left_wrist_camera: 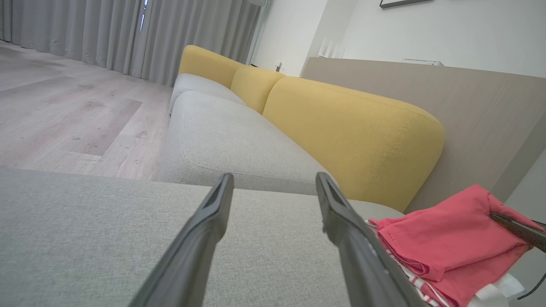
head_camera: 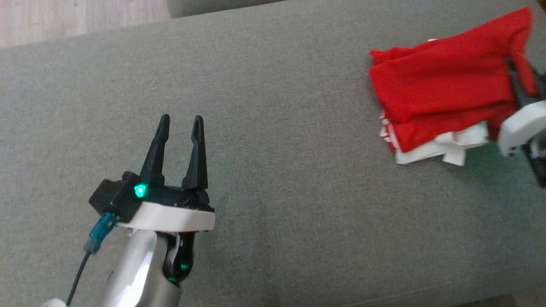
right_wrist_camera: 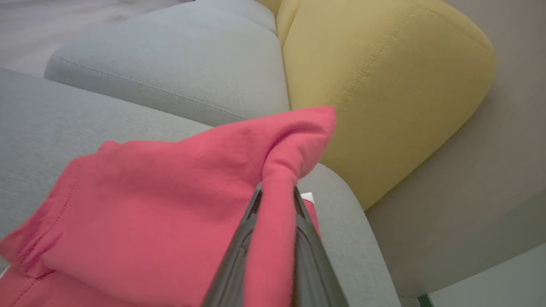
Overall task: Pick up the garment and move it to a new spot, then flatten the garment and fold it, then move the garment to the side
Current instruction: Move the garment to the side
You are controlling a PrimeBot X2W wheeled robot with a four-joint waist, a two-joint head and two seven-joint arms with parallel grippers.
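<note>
Left gripper (head_camera: 181,119) sits low at the left of the head view. Its pale forearm angles up from the bottom edge, and the two dark fingers point away from the robot, spread apart. Nothing is between them, just the grey seat cushion (head_camera: 298,128) beneath. In the left wrist view those fingers (left_wrist_camera: 204,238) frame bare grey fabric.

Over on the far right, the right gripper (head_camera: 512,70) comes in from the edge of the head view, blurred, its white wrist cuff tilted. Its fingers are buried in the right-hand edge of the garment (head_camera: 439,81). The right wrist view makes it plain: the jaws are pinched tight on a bunched fold of the red cloth, which pokes up past the fingertips and drapes down to the left.

The garment — red with white trim, gathered into a rough folded stack — lies at the right end of the cushion, near the yellow back cushion (right_wrist_camera: 384,85). The pinched edge is raised; the rest rests on the seat. The two grippers are well apart. Pale wood floor (head_camera: 64,17) shows beyond the cushion's far edge.
</note>
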